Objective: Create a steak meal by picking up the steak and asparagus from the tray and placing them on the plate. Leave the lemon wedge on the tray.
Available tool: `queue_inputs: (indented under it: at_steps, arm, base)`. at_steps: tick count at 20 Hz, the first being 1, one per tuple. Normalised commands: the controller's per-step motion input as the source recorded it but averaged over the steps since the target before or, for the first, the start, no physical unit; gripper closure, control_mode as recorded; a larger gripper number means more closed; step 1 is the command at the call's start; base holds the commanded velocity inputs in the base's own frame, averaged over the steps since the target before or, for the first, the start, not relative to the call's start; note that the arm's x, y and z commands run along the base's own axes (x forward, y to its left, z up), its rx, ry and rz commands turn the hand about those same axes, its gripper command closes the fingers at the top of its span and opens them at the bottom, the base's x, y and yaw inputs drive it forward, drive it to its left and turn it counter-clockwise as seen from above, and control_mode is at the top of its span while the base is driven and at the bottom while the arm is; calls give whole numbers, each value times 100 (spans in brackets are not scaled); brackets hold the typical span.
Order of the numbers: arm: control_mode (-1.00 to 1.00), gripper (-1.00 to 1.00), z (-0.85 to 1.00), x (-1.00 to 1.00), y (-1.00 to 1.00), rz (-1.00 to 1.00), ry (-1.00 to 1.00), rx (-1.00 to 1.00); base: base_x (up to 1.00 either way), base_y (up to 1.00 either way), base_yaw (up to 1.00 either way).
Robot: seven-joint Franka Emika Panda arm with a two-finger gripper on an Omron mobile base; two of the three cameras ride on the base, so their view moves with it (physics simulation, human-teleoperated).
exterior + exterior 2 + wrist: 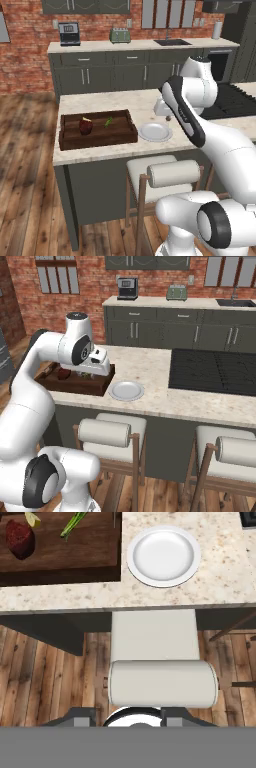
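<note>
The dark wooden tray [97,139] [75,387] [60,574] lies on the island counter. On it are the reddish-brown steak [85,126] [63,373] [20,538], the small yellow lemon wedge [86,119] [32,518] touching the steak's far side, and the green asparagus [108,121] [74,523] to their right. The white plate [155,132] [126,390] [164,556] sits bare just right of the tray. My gripper [168,118] [86,376] [130,714] hovers high above the bar stool, in front of the counter and the plate. Its jaws stand apart with nothing between them.
A cushioned bar stool [165,172] [112,431] [162,682] stands against the island's front edge below the plate, with a second stool [230,448] to its right. A black cooktop [215,371] fills the counter's right side. A coffee machine [69,33] and a toaster [120,35] sit on the back counter.
</note>
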Motion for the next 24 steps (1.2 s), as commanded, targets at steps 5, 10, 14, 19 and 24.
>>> queue_inputs:
  at_steps: [5,10,14,19,24]
  arm:
    - [-100,-100,-9,0,24,0,0,-4]
    - [-100,-100,-14,0,57,0,-1,-2]
    - [-100,-100,-4,1,54,0,0,0]
    - [-100,-100,-6,15,42,0,0,0]
    - [-100,-100,-8,32,43,0,0,0]
  base:
    - [0,0,0]
    - [0,0,0]
    - [0,0,0]
    - [0,0,0]
    - [0,0,0]
